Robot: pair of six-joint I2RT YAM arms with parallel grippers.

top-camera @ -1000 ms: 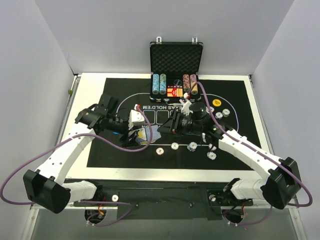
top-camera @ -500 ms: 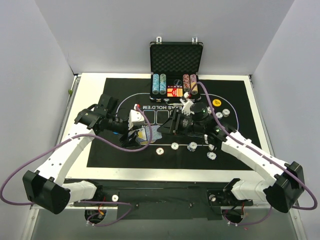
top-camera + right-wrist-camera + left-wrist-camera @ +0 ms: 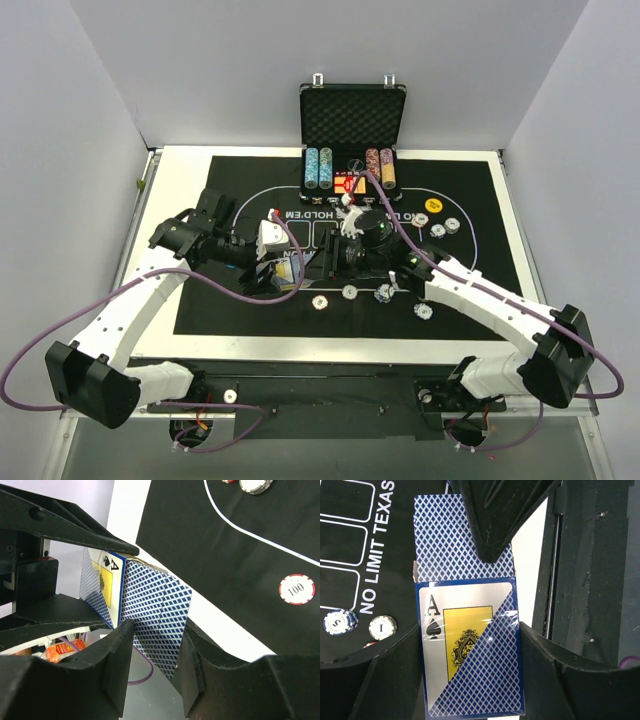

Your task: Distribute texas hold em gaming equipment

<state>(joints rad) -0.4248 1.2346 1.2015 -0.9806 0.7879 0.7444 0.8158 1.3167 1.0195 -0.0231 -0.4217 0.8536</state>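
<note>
We recorded one card box (image 3: 480, 680), ace-of-spades face, clamped in the left gripper (image 3: 470, 645) over the black mat (image 3: 470, 290), left half. Blue-backed cards (image 3: 155, 600) stood out of its end between the right gripper (image 3: 156, 630) fingers; we could not tell whether these gripped.

Mat (image 3: 402, 580) "NO LIMIT TEXAS"; chip (image 3: 297, 589) "100"

poker chips (image 3: 350, 292) dotting mat (image 3: 480, 200) near half, open case (image 3: 352, 110) blocking far edge

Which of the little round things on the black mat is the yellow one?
The disc on the far right part of the mat, near the case. It alone is yellow; the chips beside it are pale.
</note>
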